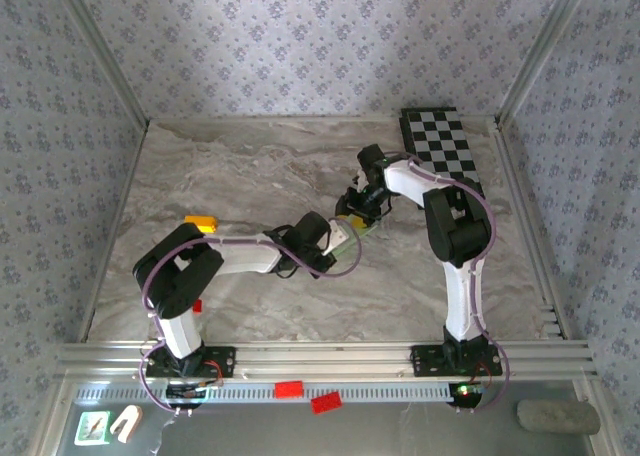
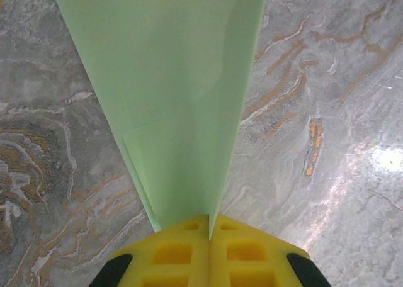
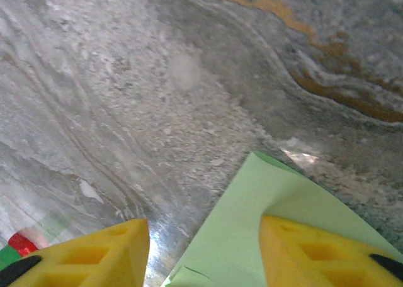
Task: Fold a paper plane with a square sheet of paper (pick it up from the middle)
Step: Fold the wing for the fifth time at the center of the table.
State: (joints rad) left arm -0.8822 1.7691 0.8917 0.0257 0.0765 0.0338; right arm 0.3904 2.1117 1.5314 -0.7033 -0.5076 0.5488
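The square sheet of paper [image 2: 170, 98] is light green and folded into a long, narrow wedge like a paper plane. It tapers toward my left gripper [image 2: 210, 227], whose yellow fingers are shut on its narrow end. In the top view the paper [image 1: 350, 238] is a small green patch mid-table between the two grippers, with my left gripper [image 1: 335, 244] beside it. My right gripper [image 3: 204, 252] is open and low over the marble. The paper's other end [image 3: 252, 218] lies between its fingers, against the right fingertip [image 3: 315, 255]. My right gripper [image 1: 356, 212] meets the paper from the far side.
A black-and-white checkered board [image 1: 443, 148] lies at the back right of the marble table [image 1: 230, 176]. A yellow block [image 1: 201, 222] sits by the left arm's elbow. Red pieces [image 1: 288, 388] rest on the front rail. A red and green block [image 3: 19, 246] shows at the right wrist view's lower left.
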